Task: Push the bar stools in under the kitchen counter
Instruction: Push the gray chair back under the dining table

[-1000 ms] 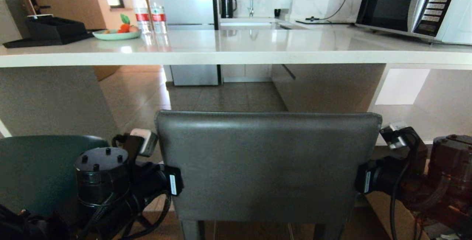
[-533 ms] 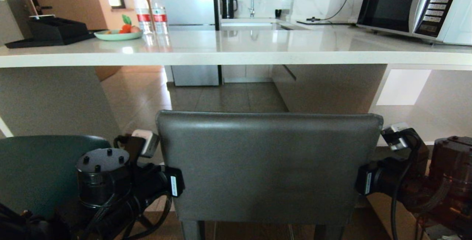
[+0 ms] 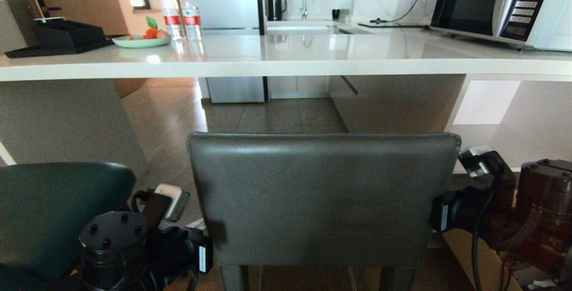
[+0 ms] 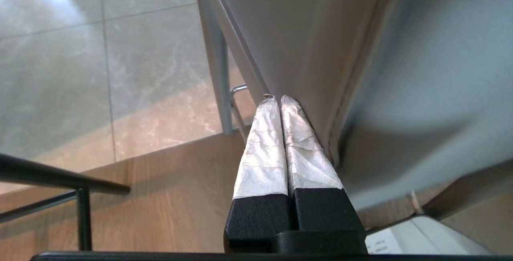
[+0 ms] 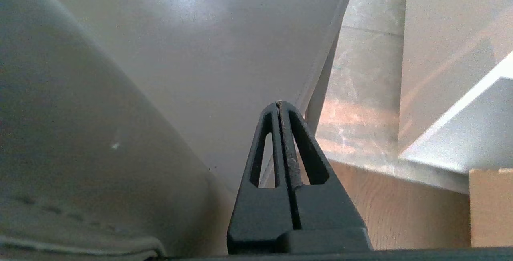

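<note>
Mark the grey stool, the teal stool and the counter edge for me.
grey stool (image 3: 321, 197): head view, middle of its backrest.
teal stool (image 3: 49, 210): head view, curved back, low on the robot's left.
counter (image 3: 286, 68): head view, front edge of the white slab.

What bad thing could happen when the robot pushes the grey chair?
1. Both tools are shut and only flank the grey stool, gripping nothing: the left tool sits lower than the right tool, so an uneven push might turn it.
2. The teal stool stands close beside the left arm and might get bumped.
3. The stool's back looks near the height of the counter edge; it might knock it.
</note>
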Robot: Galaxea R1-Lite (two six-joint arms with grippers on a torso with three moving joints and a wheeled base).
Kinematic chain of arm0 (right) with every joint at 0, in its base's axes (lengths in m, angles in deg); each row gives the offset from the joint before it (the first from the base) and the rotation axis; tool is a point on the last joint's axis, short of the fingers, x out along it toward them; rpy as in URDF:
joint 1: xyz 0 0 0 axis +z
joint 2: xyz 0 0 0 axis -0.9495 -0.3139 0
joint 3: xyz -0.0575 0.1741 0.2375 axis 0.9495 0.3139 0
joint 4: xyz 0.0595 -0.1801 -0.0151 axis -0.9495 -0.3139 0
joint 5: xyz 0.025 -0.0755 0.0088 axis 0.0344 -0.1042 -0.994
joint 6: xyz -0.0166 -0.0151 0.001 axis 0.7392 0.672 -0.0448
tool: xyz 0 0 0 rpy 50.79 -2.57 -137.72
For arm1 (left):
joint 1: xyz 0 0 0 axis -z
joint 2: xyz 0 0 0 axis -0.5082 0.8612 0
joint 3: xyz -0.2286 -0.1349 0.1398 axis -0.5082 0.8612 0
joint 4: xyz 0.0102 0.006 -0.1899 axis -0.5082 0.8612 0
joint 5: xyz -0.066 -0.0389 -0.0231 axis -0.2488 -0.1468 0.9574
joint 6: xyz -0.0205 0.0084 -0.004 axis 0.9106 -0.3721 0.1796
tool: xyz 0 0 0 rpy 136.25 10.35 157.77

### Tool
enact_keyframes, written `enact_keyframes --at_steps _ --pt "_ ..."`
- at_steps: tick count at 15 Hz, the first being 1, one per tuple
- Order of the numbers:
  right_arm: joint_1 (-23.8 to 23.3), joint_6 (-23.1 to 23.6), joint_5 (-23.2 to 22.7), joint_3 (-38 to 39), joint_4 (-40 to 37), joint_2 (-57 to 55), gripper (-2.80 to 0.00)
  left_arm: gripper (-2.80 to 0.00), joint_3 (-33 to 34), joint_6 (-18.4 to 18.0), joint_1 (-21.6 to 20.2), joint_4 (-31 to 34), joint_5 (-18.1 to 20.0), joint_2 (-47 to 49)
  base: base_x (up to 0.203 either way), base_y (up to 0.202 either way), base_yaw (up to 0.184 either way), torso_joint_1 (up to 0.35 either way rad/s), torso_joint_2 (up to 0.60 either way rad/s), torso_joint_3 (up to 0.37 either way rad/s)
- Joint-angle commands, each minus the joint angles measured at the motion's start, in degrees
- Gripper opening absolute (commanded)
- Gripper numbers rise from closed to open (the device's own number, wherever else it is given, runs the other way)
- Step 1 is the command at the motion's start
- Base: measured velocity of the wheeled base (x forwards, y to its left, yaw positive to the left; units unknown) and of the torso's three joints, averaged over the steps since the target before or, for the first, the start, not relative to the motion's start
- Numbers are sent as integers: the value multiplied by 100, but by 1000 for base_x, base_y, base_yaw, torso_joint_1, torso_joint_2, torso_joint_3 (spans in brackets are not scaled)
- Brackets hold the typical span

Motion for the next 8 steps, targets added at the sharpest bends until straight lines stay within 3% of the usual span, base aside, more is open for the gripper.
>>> enact_keyframes --at_steps 1,5,8 --pt "123 -9 -27 -169 149 -93 -280 -280 145 17 155 -86 84 117 0 0 0 0 0 0" --pt "481 -21 33 -239 149 -66 -280 -280 146 27 232 -86 76 146 0 0 0 0 0 0" --pt "332 -42 11 96 152 -82 -280 -280 -14 20 34 -93 74 232 0 0 0 0 0 0"
